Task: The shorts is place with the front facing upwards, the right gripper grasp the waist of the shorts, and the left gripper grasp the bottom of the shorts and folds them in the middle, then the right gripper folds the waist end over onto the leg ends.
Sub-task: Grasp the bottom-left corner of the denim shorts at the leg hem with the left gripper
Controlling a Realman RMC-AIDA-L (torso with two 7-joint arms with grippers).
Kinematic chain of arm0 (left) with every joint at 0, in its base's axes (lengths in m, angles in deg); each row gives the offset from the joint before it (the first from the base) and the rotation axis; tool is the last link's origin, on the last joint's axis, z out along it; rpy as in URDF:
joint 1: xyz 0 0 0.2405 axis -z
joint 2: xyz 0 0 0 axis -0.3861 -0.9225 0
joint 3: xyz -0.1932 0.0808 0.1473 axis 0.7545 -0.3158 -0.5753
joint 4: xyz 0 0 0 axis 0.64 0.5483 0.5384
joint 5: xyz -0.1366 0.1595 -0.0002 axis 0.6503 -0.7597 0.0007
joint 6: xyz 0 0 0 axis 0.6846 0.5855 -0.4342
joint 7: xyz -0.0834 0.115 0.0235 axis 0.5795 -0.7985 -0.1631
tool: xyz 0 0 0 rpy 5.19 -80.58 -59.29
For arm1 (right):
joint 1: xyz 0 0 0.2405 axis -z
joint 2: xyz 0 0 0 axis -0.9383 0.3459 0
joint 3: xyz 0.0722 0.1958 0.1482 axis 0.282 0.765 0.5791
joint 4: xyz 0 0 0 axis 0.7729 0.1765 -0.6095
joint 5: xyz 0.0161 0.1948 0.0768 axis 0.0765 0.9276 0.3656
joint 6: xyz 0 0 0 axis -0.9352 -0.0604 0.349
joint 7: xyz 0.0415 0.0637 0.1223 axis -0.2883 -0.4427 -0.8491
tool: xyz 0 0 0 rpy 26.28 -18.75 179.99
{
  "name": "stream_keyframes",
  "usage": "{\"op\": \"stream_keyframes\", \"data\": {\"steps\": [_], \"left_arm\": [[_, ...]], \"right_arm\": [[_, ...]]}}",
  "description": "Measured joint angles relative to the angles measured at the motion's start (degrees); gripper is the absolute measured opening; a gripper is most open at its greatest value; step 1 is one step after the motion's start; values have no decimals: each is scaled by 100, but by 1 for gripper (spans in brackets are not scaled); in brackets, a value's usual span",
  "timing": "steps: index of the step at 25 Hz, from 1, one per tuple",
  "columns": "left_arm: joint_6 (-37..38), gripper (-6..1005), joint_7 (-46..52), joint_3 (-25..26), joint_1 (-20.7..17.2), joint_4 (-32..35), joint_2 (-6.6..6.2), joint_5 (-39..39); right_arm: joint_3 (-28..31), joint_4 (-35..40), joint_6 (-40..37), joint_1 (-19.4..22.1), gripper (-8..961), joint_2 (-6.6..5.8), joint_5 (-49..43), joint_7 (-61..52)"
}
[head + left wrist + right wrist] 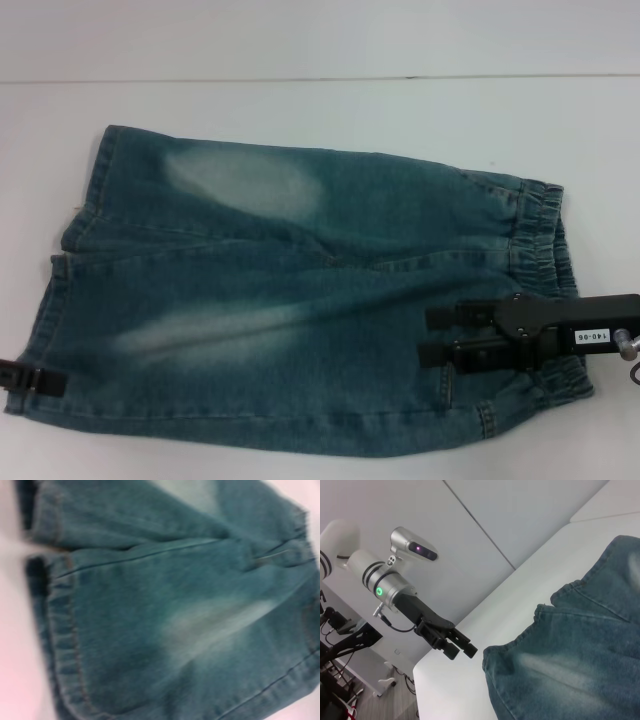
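Hovering over flat shorts (300, 300) — right pincer (432, 334) parted at waist, left pincer (55, 381) parted at hem.

Teal-blue denim shorts (300, 300), washed unevenly: two pale, whitish faded patches, one on each leg; darker blue along hems and seams, with faint tan stitching. Gathered waistband (545, 250) same teal, ribbed with dark creases. White table (320, 110), light grey wall behind. Black right gripper (435, 335) with a white label in black print. Black left gripper (462, 647) on a silver-and-white arm (375, 575), green light glowing on its wrist.
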Motion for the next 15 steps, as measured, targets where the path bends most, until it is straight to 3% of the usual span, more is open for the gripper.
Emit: {"op": "stream_keyframes", "data": {"steps": [15], "left_arm": [[-731,795,-51,-85,-20,28,47,-482]], "right_arm": [[0,-4,1,-5,853,-9,0,26]]}}
